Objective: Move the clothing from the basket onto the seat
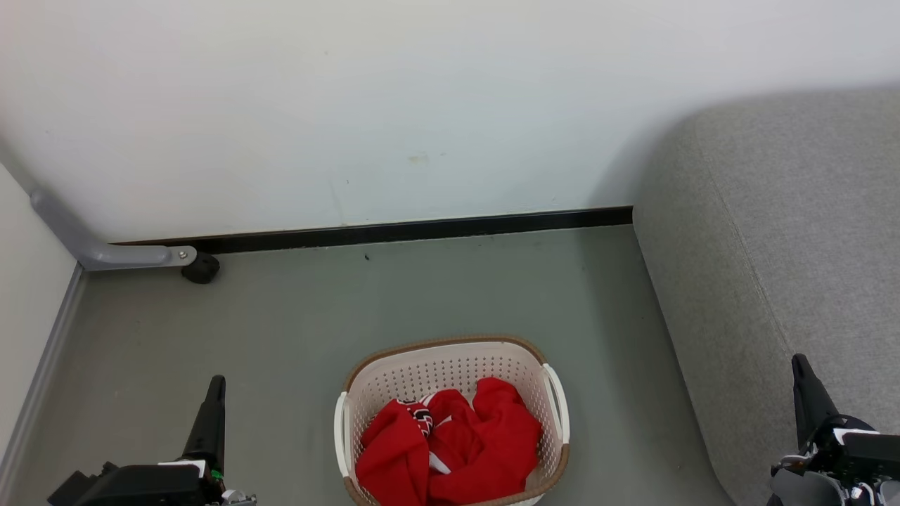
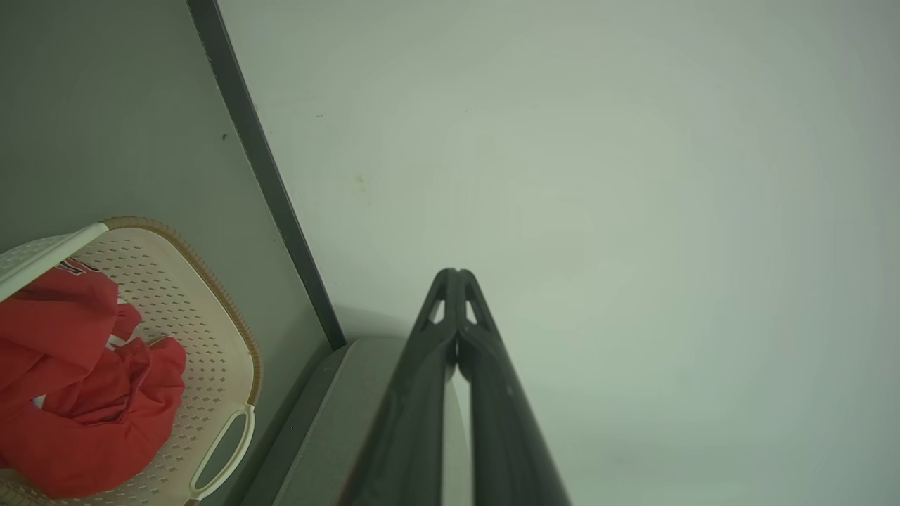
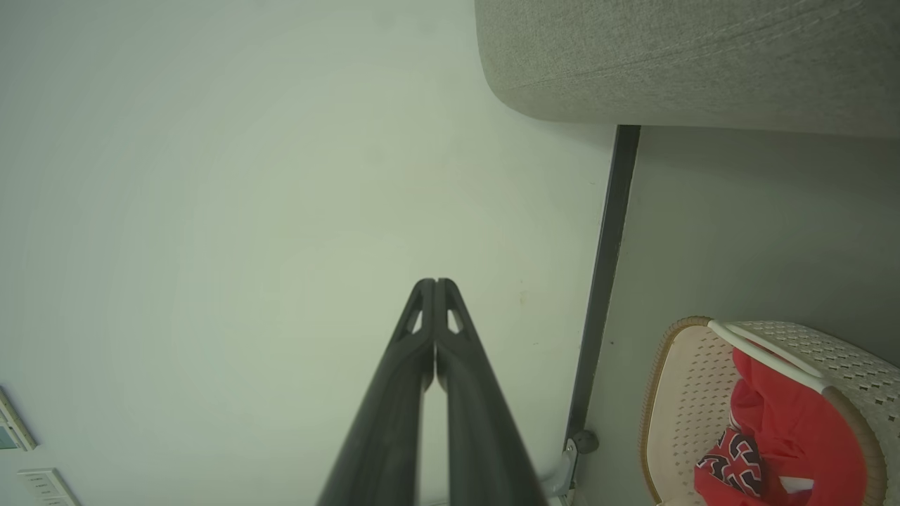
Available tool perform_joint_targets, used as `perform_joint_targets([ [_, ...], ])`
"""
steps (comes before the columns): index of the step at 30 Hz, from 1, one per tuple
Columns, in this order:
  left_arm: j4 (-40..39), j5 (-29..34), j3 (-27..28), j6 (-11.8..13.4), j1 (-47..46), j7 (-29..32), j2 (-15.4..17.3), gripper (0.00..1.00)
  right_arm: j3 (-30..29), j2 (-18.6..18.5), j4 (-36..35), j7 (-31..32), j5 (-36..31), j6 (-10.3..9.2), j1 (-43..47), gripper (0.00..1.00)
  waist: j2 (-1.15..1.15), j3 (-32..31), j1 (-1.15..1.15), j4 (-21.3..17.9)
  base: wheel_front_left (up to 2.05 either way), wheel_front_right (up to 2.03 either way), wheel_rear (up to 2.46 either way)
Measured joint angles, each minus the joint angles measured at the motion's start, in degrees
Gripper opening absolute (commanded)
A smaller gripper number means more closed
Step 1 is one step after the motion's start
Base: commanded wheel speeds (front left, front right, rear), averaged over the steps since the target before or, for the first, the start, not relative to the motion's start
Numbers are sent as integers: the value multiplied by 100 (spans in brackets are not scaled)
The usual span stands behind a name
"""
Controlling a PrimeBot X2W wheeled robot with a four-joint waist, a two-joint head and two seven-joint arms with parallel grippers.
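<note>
Clothing (image 1: 457, 450) hides the basket (image 1: 450, 369) floor.

soft, even light; faint shadow on the wall (image 1: 619, 161) beside the sofa (image 1: 787, 225); wrist views darken toward their corners

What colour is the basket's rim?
Brown, woven-looking rim on the cream-white basket; shows best in the head view.

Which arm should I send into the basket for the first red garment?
Left, probably: the left gripper, shut, sits nearer the basket with open floor between. The right gripper, also shut, hangs farther off by the sofa seat. Either must open before taking the red clothing.
</note>
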Motion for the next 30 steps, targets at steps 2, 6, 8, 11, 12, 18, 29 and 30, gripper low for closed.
perform_joint_targets([
  [2, 0, 0, 0, 0, 0, 0, 0, 0, 0, 0, 0, 0, 0, 0, 0, 0, 0, 0, 0, 0, 0, 0, 0],
  [6, 0, 0, 0, 0, 0, 0, 0, 0, 0, 0, 0, 0, 0, 0, 0, 0, 0, 0, 0, 0, 0, 0, 0],
  [8, 0, 0, 0, 0, 0, 0, 0, 0, 0, 0, 0, 0, 0, 0, 0, 0, 0, 0, 0, 0, 0, 0, 0],
  [11, 0, 0, 0, 0, 0, 0, 0, 0, 0, 0, 0, 0, 0, 0, 0, 0, 0, 0, 0, 0, 0, 0, 0],
  [12, 0, 0, 0, 0, 0, 0, 0, 0, 0, 0, 0, 0, 0, 0, 0, 0, 0, 0, 0, 0, 0, 0, 0],
  [18, 0, 0, 0, 0, 0, 0, 0, 0, 0, 0, 0, 0, 0, 0, 0, 0, 0, 0, 0, 0, 0, 0, 0],
  [29, 0, -1, 0, 0, 0, 0, 0, 0, 0, 0, 0, 0, 0, 0, 0, 0, 0, 0, 0, 0, 0, 0, 0],
  [30, 0, 0, 0, 0, 0, 0, 0, 0, 0, 0, 0, 0, 0, 0, 0, 0, 0, 0, 0, 0, 0, 0, 0],
])
